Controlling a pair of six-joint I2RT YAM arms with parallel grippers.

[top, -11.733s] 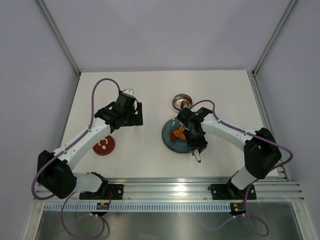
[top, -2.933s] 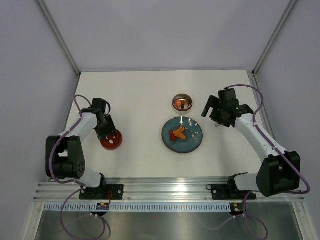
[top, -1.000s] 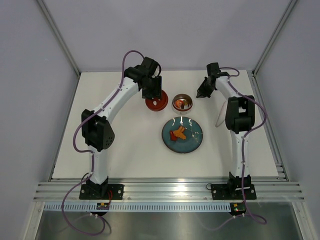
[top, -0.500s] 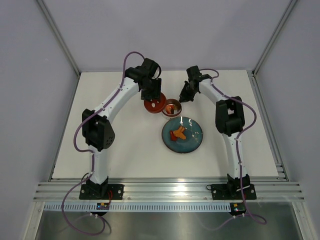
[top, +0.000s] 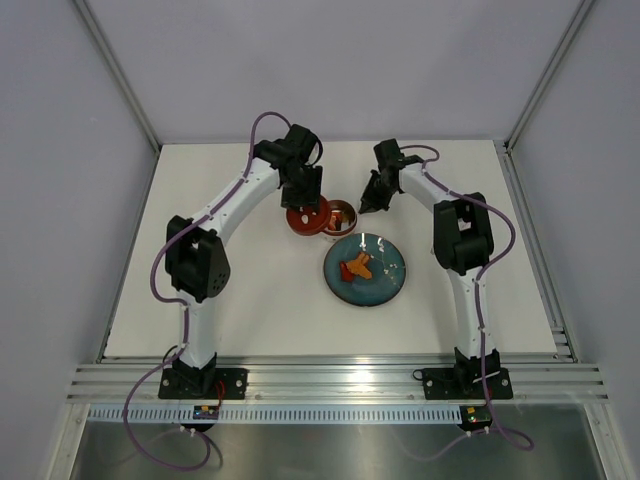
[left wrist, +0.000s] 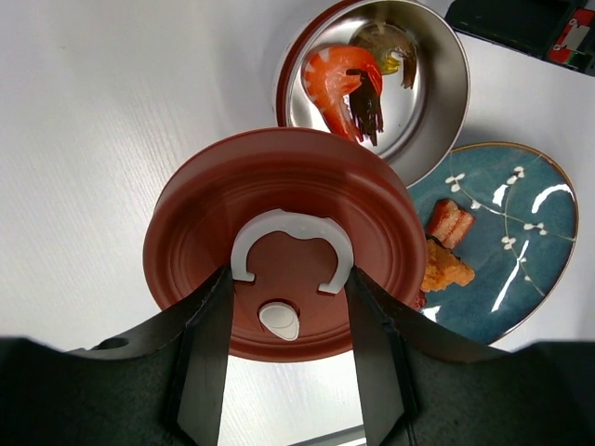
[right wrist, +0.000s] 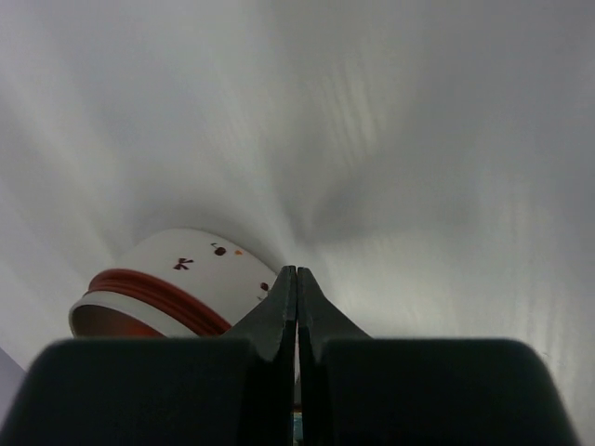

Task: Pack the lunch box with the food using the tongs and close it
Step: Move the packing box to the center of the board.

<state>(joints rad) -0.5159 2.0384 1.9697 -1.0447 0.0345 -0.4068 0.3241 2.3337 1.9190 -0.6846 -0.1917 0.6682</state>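
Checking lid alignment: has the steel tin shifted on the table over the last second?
Yes. The steel tin has slid left: from behind the middle of the teal plate to behind its left part, beside the red lid.

Red lid (left wrist: 279, 200) with white curl; teal plate (left wrist: 525, 251) with white blossoms.

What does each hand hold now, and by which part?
Left hand: the red lid, fingers either side of its white curled mark. Right hand: shut, nothing held.
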